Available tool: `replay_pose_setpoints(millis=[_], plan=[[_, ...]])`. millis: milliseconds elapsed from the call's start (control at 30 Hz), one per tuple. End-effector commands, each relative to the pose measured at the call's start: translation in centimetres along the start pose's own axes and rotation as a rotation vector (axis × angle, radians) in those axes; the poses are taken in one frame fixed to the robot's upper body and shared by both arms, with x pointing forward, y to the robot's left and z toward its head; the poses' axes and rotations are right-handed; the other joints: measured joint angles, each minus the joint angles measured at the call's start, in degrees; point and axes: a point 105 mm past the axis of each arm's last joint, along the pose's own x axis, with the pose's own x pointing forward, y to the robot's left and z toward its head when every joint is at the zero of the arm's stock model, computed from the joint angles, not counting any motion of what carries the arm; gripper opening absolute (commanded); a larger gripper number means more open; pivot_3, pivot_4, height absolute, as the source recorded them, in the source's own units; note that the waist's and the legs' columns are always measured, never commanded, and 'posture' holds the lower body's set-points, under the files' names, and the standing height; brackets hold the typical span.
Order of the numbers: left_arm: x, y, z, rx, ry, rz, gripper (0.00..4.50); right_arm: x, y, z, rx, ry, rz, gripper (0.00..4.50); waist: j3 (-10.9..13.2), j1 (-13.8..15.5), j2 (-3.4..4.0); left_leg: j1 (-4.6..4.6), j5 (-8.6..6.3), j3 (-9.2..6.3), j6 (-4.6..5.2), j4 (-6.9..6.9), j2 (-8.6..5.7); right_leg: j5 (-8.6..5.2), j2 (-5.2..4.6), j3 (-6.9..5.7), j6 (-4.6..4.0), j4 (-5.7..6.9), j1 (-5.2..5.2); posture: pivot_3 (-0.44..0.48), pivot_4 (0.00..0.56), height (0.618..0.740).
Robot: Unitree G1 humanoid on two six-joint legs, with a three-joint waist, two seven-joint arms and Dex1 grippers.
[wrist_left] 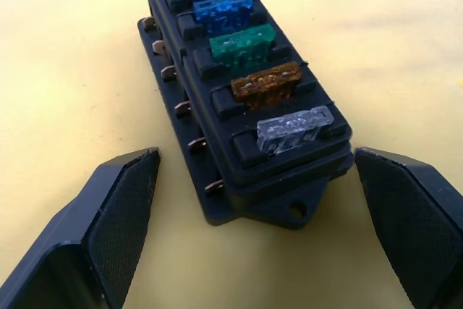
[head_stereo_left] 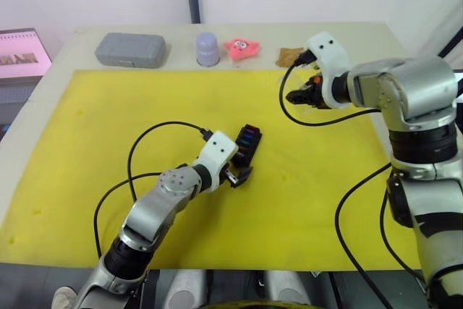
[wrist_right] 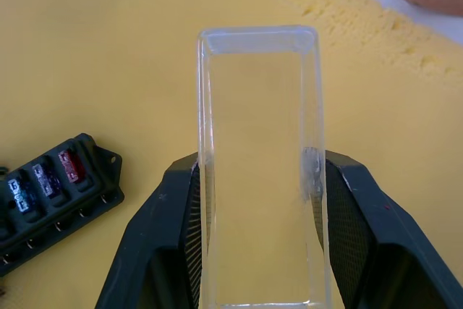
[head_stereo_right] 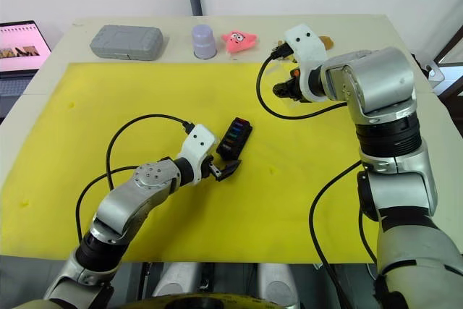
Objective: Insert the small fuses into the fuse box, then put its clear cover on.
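The black fuse box (wrist_left: 246,99) lies on the yellow mat (head_stereo_left: 108,142) near the middle. Its slots hold a row of small fuses (wrist_left: 239,45) in red, purple, blue, green, amber and clear. My left gripper (head_stereo_left: 241,175) is open at the near end of the box, one finger on each side, touching nothing. Above the far right part of the mat, my right gripper (head_stereo_left: 293,96) is shut on the clear cover (wrist_right: 257,157). The cover stands out beyond the fingertips, and the box (wrist_right: 51,193) lies off to one side below it.
Along the table's far edge stand a grey rounded case (head_stereo_left: 131,49), a lilac cup (head_stereo_left: 207,48), a pink toy (head_stereo_left: 242,48) and a brown object (head_stereo_left: 291,56). A laptop (head_stereo_left: 22,56) sits off the table's left. Black cables loop over the mat by each arm.
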Motion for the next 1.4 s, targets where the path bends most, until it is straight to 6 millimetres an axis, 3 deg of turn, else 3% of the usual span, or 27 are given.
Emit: replay_pose_setpoints(millis=[33, 300, 400, 467, 500, 667, 800, 933, 1133, 1267, 1400], plan=[[1.1, -0.1, -0.1, 0.006, -0.002, 0.038, 4.5, -1.2, -0.2, 1.1, -0.017, -0.058, -0.019, 1.67, 0.0, 0.1, 0.0, 0.0, 0.0, 0.0, 0.0, 0.01, -0.01, 0.0, 0.0, 0.0, 0.0, 0.0, 0.02, 0.0, 0.15, 0.74], [2.5, 0.1, -0.5, -0.057, -0.01, 0.118, 4.5, -1.6, 0.0, 1.0, -0.018, -0.061, -0.022, 1.67, 0.0, 0.3, 0.0, 0.04, 0.0, -0.03, 0.0, 0.03, -0.08, 0.0, -0.03, -0.01, 0.0, -0.03, 0.11, 0.0, 0.15, 0.74], [2.5, 0.0, -0.8, -0.08, -0.006, 0.12, 3.61, -1.7, -0.1, 1.0, -0.018, -0.063, -0.025, 1.67, 0.0, 0.3, 0.0, 0.06, 0.0, -0.03, 0.0, 0.03, -0.09, 0.0, -0.03, -0.01, 0.0, -0.03, 0.13, 0.0, 0.15, 0.74], [2.5, 0.1, -0.9, -0.092, -0.005, 0.128, 2.75, -1.7, -0.1, 1.0, -0.021, -0.065, -0.029, 1.67, 0.0, 0.3, 0.0, 0.06, 0.0, -0.03, 0.0, 0.03, -0.09, 0.0, -0.03, -0.02, 0.0, -0.03, 0.12, 0.0, 0.15, 0.74], [2.4, 0.2, -0.9, -0.095, -0.005, 0.131, 2.57, -1.7, -0.2, 1.0, -0.023, -0.065, -0.032, 1.67, 0.0, 0.3, 0.0, 0.06, 0.0, -0.03, 0.0, 0.03, -0.09, 0.0, -0.03, -0.02, 0.0, -0.03, 0.12, 0.0, 0.15, 0.74], [2.1, 0.7, -0.8, -0.1, -0.009, 0.14, 2.58, -1.7, -0.2, 1.0, -0.029, -0.067, -0.035, 1.67, 0.0, 0.2, 0.0, 0.07, 0.0, -0.03, 0.0, 0.03, -0.09, 0.0, -0.03, -0.02, 0.0, -0.03, 0.12, 0.0, 0.15, 0.74], [1.4, 0.3, -0.6, -0.093, -0.021, 0.043, 2.58, -1.9, 0.3, 1.1, -0.048, -0.082, -0.007, 1.67, 0.0, 0.1, 0.0, 0.07, 0.0, -0.04, 0.0, 0.02, -0.06, 0.0, -0.02, -0.02, 0.01, -0.03, 0.12, 0.0, 0.15, 0.74], [-1.0, -0.7, -0.7, 0.086, -0.046, -0.313, 2.58, -3.6, 4.2, -0.5, -0.202, -0.072, 0.255, 1.67, 0.0, -0.1, 0.01, 0.04, 0.0, -0.08, 0.0, -0.1, 0.05, 0.0, 0.04, -0.09, -0.01, -0.08, 0.06, 0.0, 0.15, 0.74], [-2.9, 0.3, -1.3, 0.264, -0.051, -0.605, 2.58, -5.1, 7.0, -2.4, -0.286, -0.002, 0.483, 1.67, 0.0, 0.0, 0.02, 0.07, -0.12, -0.02, 0.23, -0.09, 0.02, 0.0, 0.06, -0.11, -0.01, -0.15, 0.12, 0.0, 0.15, 0.74], [-2.8, 1.6, -1.8, 0.338, -0.049, -0.715, 2.58, -5.0, 8.8, -3.0, -0.319, 0.049, 0.575, 1.67, 0.0, -0.1, 0.02, 0.06, -0.14, -0.05, 0.27, -0.07, 0.01, 0.0, 0.07, -0.16, -0.01, -0.16, 0.12, 0.0, 0.15, 0.74], [-1.7, 2.7, -1.3, 0.39, -0.068, -0.796, 2.58, -4.2, 11.1, -5.0, -0.42, 0.137, 0.633, 1.67, 0.0, 0.0, 0.01, 0.04, -0.14, -0.06, 0.26, -0.03, 0.01, 0.0, 0.08, -0.2, 0.0, -0.15, 0.11, 0.0, 0.15, 0.74]])
